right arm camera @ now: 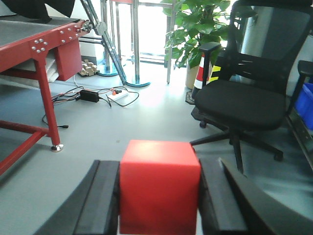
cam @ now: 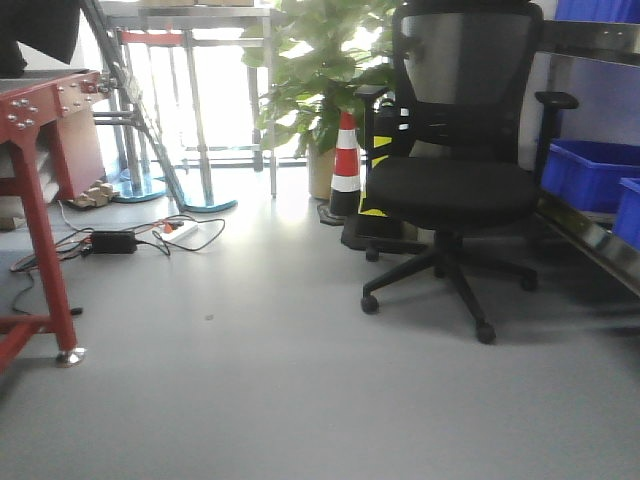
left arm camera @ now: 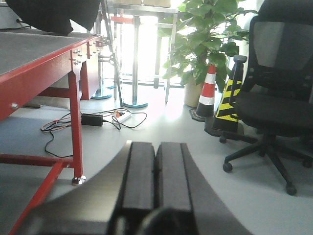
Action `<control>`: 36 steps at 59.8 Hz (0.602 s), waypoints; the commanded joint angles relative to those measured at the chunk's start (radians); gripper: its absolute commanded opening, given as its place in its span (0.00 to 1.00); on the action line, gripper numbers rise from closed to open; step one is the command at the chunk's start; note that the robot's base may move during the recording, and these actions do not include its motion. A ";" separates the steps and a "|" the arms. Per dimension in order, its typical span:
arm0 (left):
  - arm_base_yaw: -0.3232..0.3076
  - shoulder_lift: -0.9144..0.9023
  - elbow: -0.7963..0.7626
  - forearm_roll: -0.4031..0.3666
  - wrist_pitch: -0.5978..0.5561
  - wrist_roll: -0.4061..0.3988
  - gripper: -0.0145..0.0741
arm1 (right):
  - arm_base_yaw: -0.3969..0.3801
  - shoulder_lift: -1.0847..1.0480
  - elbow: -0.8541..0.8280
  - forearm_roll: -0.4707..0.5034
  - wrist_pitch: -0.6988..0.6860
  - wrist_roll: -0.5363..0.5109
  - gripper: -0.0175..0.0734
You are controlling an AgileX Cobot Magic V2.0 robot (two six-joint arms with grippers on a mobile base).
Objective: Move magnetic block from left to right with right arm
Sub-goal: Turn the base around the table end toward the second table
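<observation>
In the right wrist view the magnetic block [right arm camera: 159, 183], a plain red cube, fills the gap between the two black fingers [right arm camera: 105, 196] of my right gripper [right arm camera: 159, 164], which is shut on it above the grey floor. In the left wrist view my left gripper [left arm camera: 156, 147] is shut, its two dark pads pressed together with nothing between them. Neither gripper nor the block shows in the front view.
A red-framed table [cam: 40, 110] [left arm camera: 44, 58] [right arm camera: 44, 39] stands at the left. A black office chair [cam: 455, 170], a striped cone [cam: 345, 165] and a potted plant [cam: 320, 70] are ahead. Blue bins [cam: 590, 175] sit at the right. Cables and a power brick [cam: 115, 240] lie on the floor.
</observation>
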 commanded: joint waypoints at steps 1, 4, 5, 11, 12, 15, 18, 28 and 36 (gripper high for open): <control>0.002 -0.015 0.008 0.000 -0.090 -0.004 0.03 | -0.008 0.006 -0.027 -0.017 -0.091 -0.006 0.47; 0.002 -0.015 0.008 0.000 -0.090 -0.004 0.03 | -0.008 0.006 -0.027 -0.017 -0.091 -0.006 0.47; 0.002 -0.015 0.008 0.000 -0.090 -0.004 0.03 | -0.008 0.006 -0.027 -0.017 -0.091 -0.006 0.47; 0.002 -0.015 0.008 0.000 -0.090 -0.004 0.03 | -0.008 0.006 -0.027 -0.017 -0.090 -0.006 0.47; 0.002 -0.015 0.008 0.000 -0.090 -0.004 0.03 | -0.008 0.006 -0.027 -0.017 -0.091 -0.006 0.47; 0.002 -0.015 0.008 0.000 -0.090 -0.004 0.03 | -0.008 0.006 -0.027 -0.017 -0.090 -0.006 0.47; 0.002 -0.015 0.008 0.000 -0.090 -0.004 0.03 | -0.008 0.006 -0.027 -0.017 -0.091 -0.006 0.47; 0.002 -0.013 0.008 0.000 -0.090 -0.004 0.03 | -0.008 0.006 -0.027 -0.017 -0.090 -0.006 0.47; 0.002 -0.013 0.008 0.000 -0.090 -0.004 0.03 | -0.008 0.006 -0.026 -0.017 -0.090 -0.006 0.47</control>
